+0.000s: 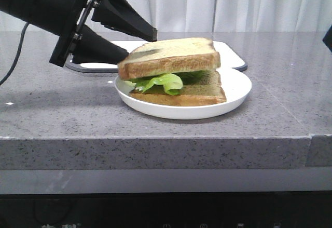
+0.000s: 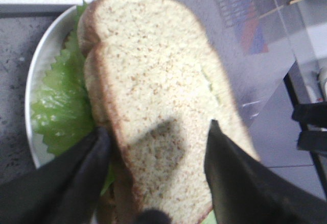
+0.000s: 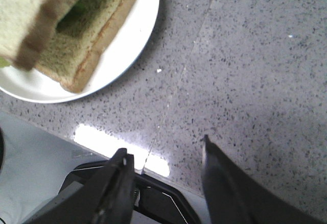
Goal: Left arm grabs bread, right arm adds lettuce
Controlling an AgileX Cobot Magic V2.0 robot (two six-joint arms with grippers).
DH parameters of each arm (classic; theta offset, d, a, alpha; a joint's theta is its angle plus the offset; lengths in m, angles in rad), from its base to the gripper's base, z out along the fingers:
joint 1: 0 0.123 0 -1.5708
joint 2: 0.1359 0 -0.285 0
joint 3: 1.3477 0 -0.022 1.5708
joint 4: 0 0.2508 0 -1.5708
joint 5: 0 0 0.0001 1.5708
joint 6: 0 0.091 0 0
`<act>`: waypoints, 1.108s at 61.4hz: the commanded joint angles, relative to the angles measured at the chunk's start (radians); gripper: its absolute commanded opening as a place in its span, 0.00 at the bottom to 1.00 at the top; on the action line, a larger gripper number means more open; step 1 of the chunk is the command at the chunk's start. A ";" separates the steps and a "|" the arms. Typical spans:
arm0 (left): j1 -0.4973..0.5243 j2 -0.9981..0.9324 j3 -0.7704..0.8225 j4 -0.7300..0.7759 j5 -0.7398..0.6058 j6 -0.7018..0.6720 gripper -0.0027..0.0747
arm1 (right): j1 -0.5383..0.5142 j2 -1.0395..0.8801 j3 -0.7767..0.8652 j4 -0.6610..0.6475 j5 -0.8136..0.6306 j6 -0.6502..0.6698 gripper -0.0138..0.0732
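Note:
A white plate (image 1: 234,90) holds a bottom bread slice (image 1: 181,98) with the green lettuce (image 1: 164,82) on it. The top bread slice (image 1: 171,56) lies blurred over the lettuce. My left gripper (image 1: 139,47) is open just behind and left of that slice. In the left wrist view its fingers (image 2: 82,163) stand wide apart either side of the top slice (image 2: 153,71), with the lettuce (image 2: 61,101) poking out beside it. My right gripper (image 3: 164,147) is open and empty over bare table, beside the plate (image 3: 127,35).
A flat white board with a grey rim (image 1: 231,54) lies behind the plate. The grey speckled table (image 1: 62,108) has its front edge close below the plate. A white curtain hangs at the back.

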 commanded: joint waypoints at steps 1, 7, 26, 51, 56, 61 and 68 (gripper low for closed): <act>0.019 -0.070 -0.029 0.009 0.032 -0.006 0.63 | -0.004 -0.037 -0.048 -0.006 0.007 0.000 0.55; 0.042 -0.117 -0.029 0.066 0.032 -0.022 0.63 | -0.004 -0.067 -0.064 -0.022 0.048 0.000 0.55; 0.123 -0.380 -0.029 0.483 -0.007 -0.260 0.63 | -0.004 -0.208 -0.091 -0.126 0.136 0.108 0.54; 0.133 -0.804 0.031 1.347 -0.007 -0.926 0.63 | -0.004 -0.361 -0.059 -0.268 0.199 0.312 0.49; 0.133 -0.878 0.090 1.399 -0.011 -0.965 0.63 | -0.004 -0.396 -0.026 -0.275 0.165 0.312 0.49; 0.133 -0.944 0.142 1.389 -0.012 -0.967 0.63 | -0.004 -0.422 0.010 -0.280 0.137 0.312 0.49; 0.133 -1.027 0.201 1.385 -0.029 -0.967 0.63 | -0.004 -0.457 0.040 -0.280 0.116 0.313 0.49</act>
